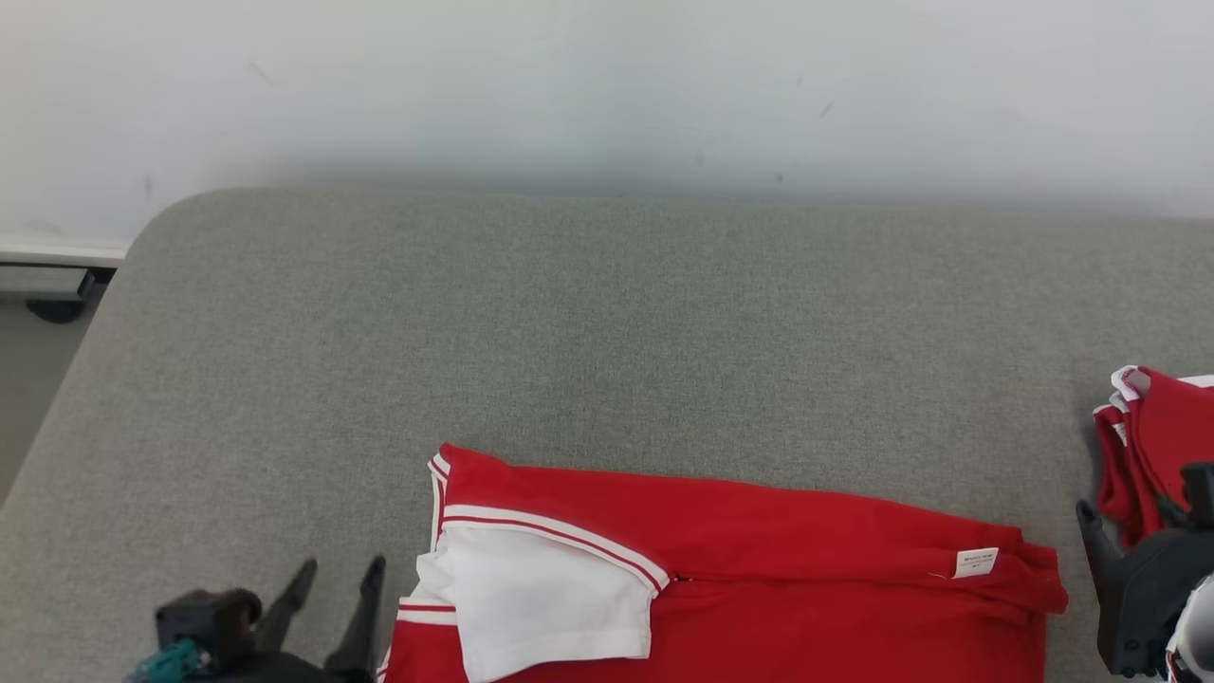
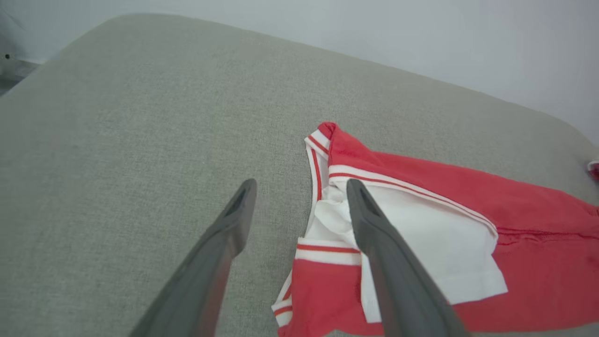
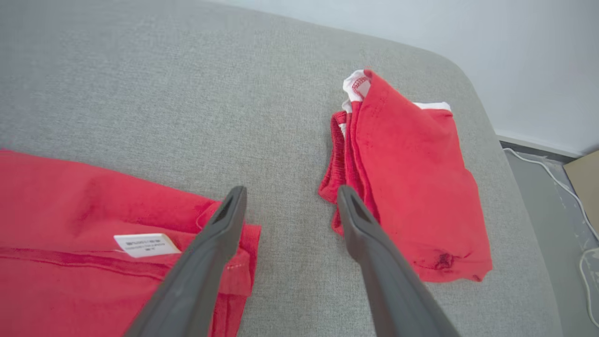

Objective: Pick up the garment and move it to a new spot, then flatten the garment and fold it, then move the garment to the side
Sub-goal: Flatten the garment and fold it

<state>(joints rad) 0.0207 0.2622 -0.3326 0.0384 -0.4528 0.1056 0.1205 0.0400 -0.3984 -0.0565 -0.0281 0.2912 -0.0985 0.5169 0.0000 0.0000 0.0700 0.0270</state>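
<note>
Fingers (image 2: 234, 220) of the left gripper (image 2: 302, 183) and right gripper (image 3: 291, 188) are standing apart, empty; the garment (image 1: 806, 560) is lying with 1 fold made, further folding and the sideways move likely remaining.

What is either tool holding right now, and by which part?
Nothing. The left tool and the right tool both stand open and empty; the red garment lies loose on the grey cushion.
</note>
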